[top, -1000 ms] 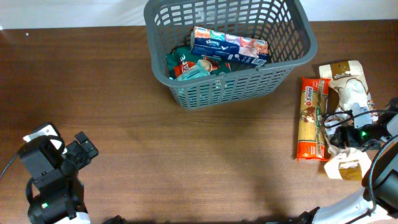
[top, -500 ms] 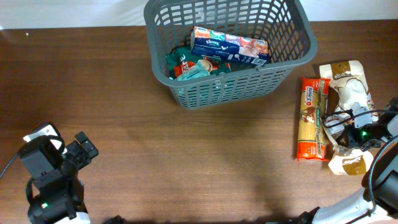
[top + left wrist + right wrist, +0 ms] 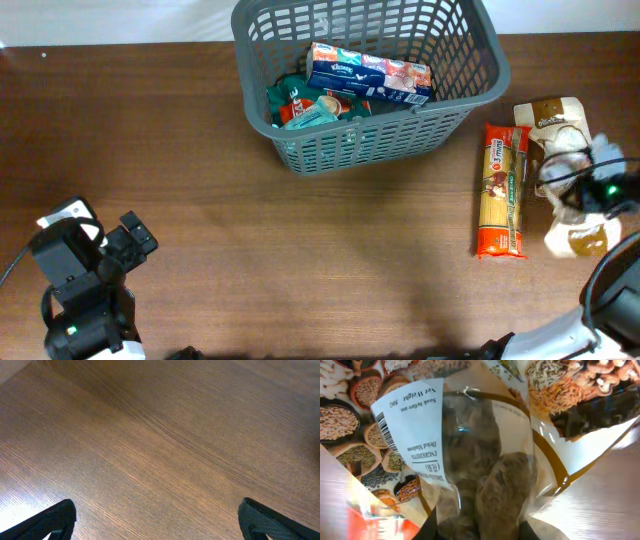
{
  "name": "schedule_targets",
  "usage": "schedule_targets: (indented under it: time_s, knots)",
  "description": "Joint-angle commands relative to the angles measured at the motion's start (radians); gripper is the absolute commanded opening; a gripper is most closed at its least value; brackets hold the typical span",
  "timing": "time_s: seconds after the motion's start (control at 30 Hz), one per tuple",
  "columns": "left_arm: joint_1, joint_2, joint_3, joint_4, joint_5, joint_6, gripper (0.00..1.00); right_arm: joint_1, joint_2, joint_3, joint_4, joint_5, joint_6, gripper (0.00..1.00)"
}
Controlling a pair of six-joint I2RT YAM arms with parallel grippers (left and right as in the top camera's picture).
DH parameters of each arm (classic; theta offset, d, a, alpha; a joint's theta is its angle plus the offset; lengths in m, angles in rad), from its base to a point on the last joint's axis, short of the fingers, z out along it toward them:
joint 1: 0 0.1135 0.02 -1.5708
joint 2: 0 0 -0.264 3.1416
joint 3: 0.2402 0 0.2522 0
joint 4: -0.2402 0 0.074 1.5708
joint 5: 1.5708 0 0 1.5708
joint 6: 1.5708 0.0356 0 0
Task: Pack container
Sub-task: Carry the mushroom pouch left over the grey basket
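Observation:
The container [image 3: 495,62], a dark grey slotted basket, stands at the far middle of the table. It holds a blue tissue pack [image 3: 370,72] and green packets [image 3: 300,105]. At the right edge my right gripper [image 3: 588,195] is shut on a beige and brown pouch [image 3: 577,238]. In the right wrist view the pouch [image 3: 485,460] shows a clear window with dried brown pieces and a white label, pinched between my dark fingers [image 3: 426,531]. My left gripper [image 3: 135,240] rests open at the near left, with only bare wood between its fingertips [image 3: 56,519].
A red and orange spaghetti packet [image 3: 502,190] lies lengthwise left of the right gripper. More beige and brown packaging [image 3: 555,120] lies beyond the gripper, near the basket's right corner. Brown table [image 3: 300,230] spreads between the arms.
My right gripper has shut on the pouch and shifted right and slightly away; the pouch's near end has followed. The left arm has not moved.

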Motion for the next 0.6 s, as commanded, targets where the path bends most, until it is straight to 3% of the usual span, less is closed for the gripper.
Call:
schedule_targets:
  time_s: [0.0,0.33,0.57]
  knots:
    - [-0.005,-0.001,-0.004,0.008,-0.007,0.019,0.99,-0.001,-0.079,0.119,-0.07,-0.19,0.002,0.04]
    - [-0.005,-0.001,-0.004,0.018,-0.006,0.019,0.99,0.008,-0.093,0.482,-0.348,-0.428,0.002,0.04]
    - [-0.005,-0.001,-0.004,0.027,0.003,0.019,0.99,0.105,-0.093,0.79,-0.479,-0.484,0.003,0.04]
